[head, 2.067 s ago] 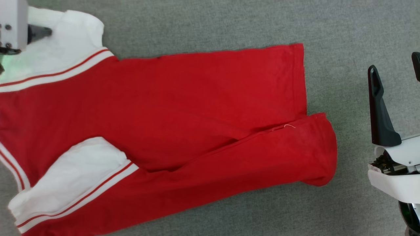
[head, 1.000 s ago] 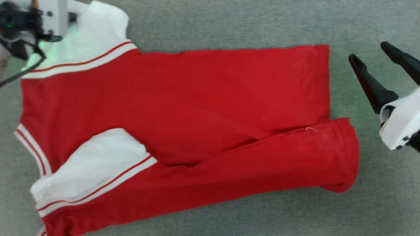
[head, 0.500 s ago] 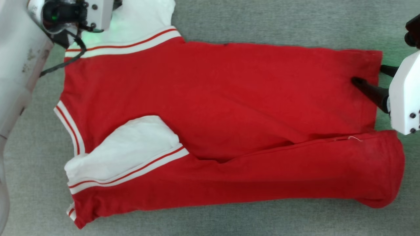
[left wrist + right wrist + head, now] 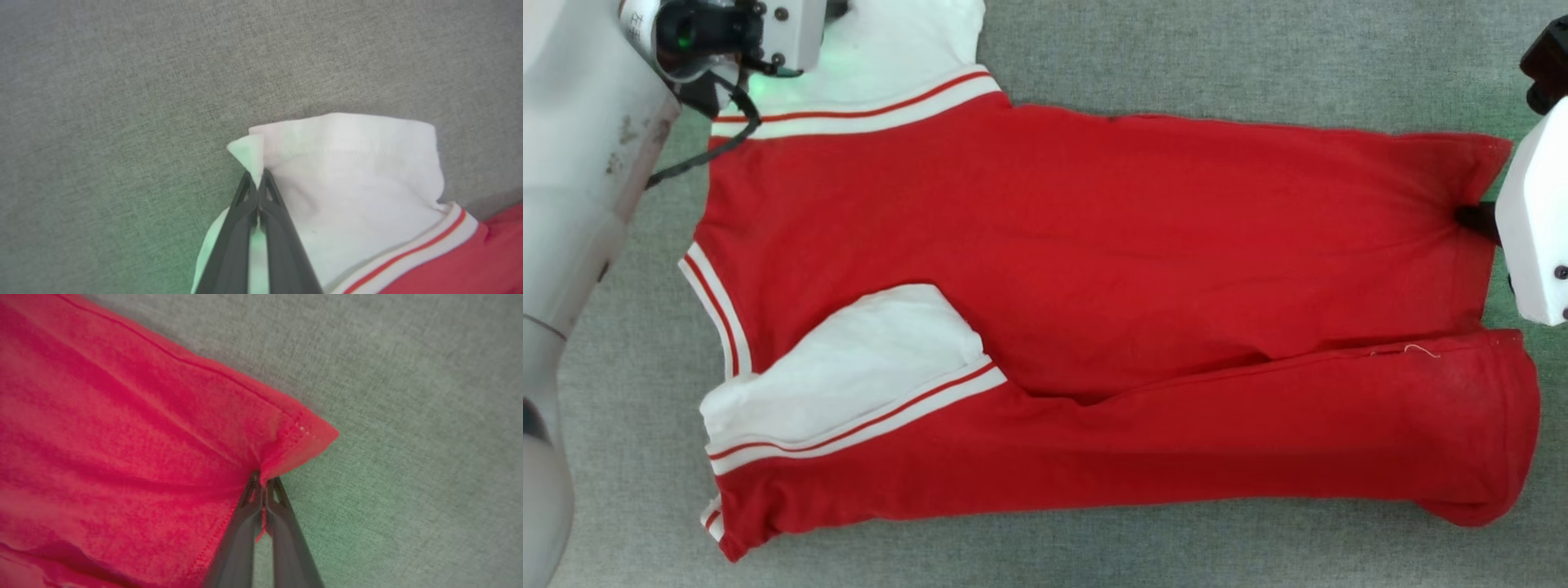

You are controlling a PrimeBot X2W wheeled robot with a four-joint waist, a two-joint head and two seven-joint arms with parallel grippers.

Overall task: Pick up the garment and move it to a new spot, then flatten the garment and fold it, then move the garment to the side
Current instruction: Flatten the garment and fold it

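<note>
red cloth takes up most of the head view: the garment (image 4: pixel 1094 245) lies spread on the grey woven surface (image 4: pixel 1176 49), neck end toward the robot's left and hem toward its right. its near long side is turned over onto the body as a folded band (image 4: pixel 1258 433), and the near sleeve (image 4: pixel 866 359), white with striped edging, lies on top of the red beside the neck trim (image 4: pixel 715 310). the far long edge runs almost straight, with bare grey beyond it; a strip of bare grey also lies along the near edge.

the left hand (image 4: pixel 258 179) is pressed together, pinching the edge of the far sleeve (image 4: pixel 347 171); a small peak of white cloth stands up past the fingertips. open surface surrounds that sleeve on the far and outer sides.

the right hand (image 4: pixel 264 482) is pressed together too, pinching the hem just beside the hem corner (image 4: pixel 314 435), which juts out as a point. creases in the red run toward that grip. past the hem the surface is bare grey.
</note>
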